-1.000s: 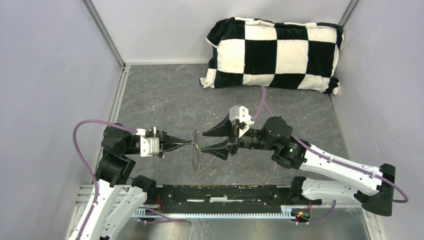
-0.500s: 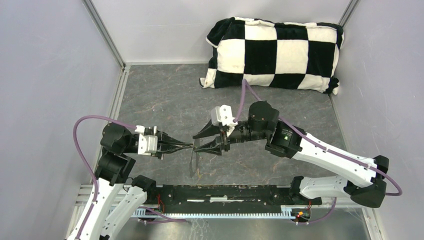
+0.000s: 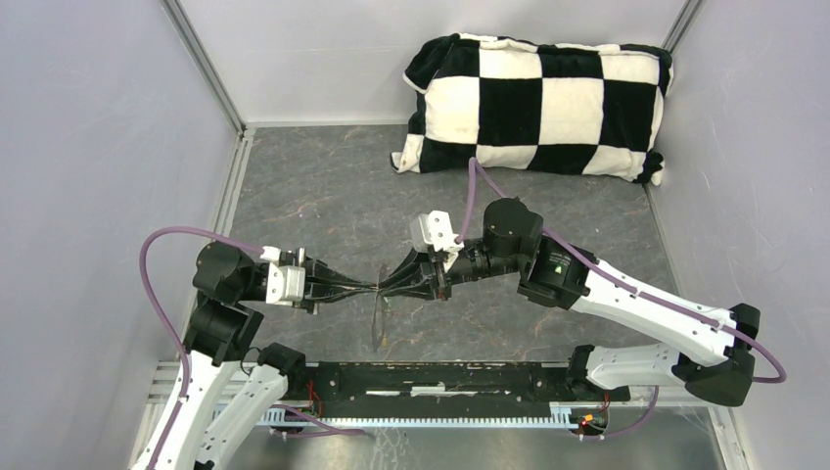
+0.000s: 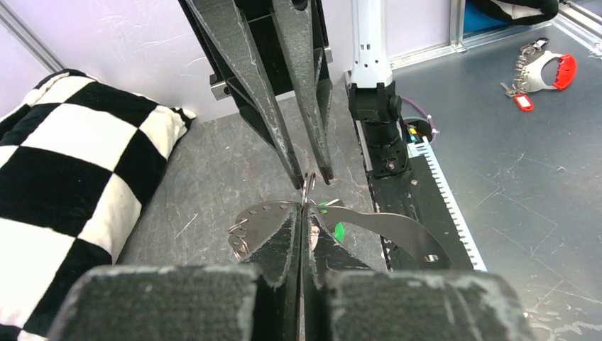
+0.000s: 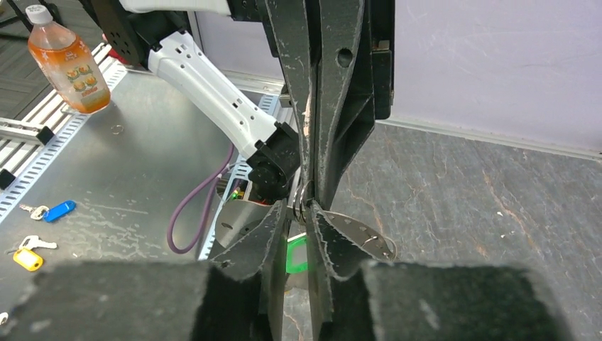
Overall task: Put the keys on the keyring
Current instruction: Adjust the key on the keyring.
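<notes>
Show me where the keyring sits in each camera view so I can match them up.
Top external: keyring, a thin edge-on sliver at centre, between left gripper and right gripper.
Left wrist: silvery arc just beyond the left gripper, lower centre.
Right wrist: silvery arc just beyond the right gripper, lower centre.
Shared landmark: the two grippers' tips meeting at it.

Grey marbled tabletop, pale walls — checkered pillow behind.
</notes>
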